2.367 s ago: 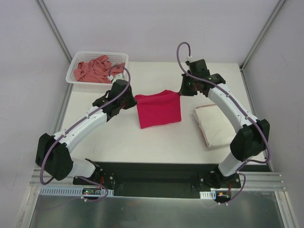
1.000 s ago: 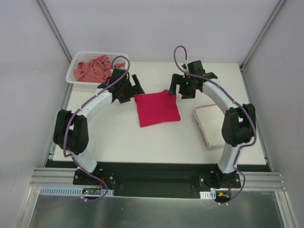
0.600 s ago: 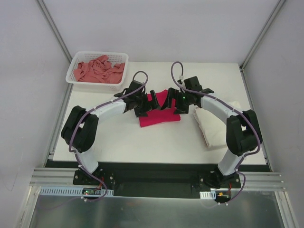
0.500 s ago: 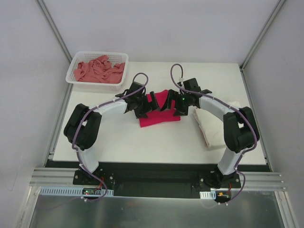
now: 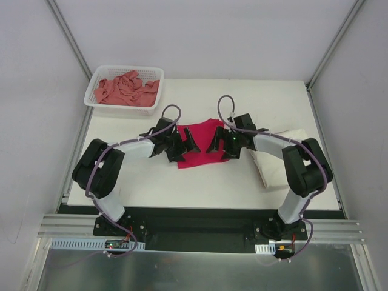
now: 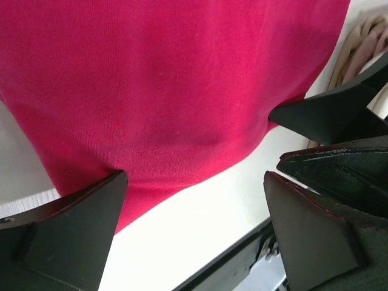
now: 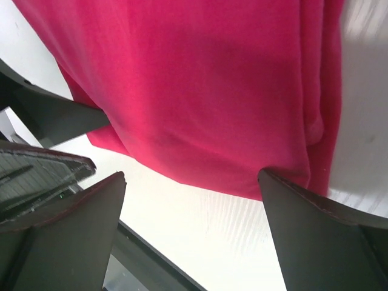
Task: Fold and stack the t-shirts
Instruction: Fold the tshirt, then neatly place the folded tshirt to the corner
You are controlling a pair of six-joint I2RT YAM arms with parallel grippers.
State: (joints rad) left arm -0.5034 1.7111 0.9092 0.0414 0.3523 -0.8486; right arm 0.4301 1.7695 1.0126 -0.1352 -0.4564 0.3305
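From above, the left fingers (image 5: 191, 142) and right fingers (image 5: 214, 143) stand spread wide and empty, low over the magenta t-shirt (image 5: 202, 145), which lies folded on the table (image 5: 200, 182) between them; the cream t-shirt (image 5: 273, 167) lies just outside the right fingers, the salmon t-shirt (image 5: 124, 90) in the basket (image 5: 97, 77) well beyond the left. In the left wrist view the magenta t-shirt (image 6: 170, 85) fills the gap ahead of the left fingers (image 6: 66, 236), its near hem between them. The right wrist view shows the same hem between the right fingers (image 7: 327, 236). Judging by this, both should pinch the near corners through every layer, evenly
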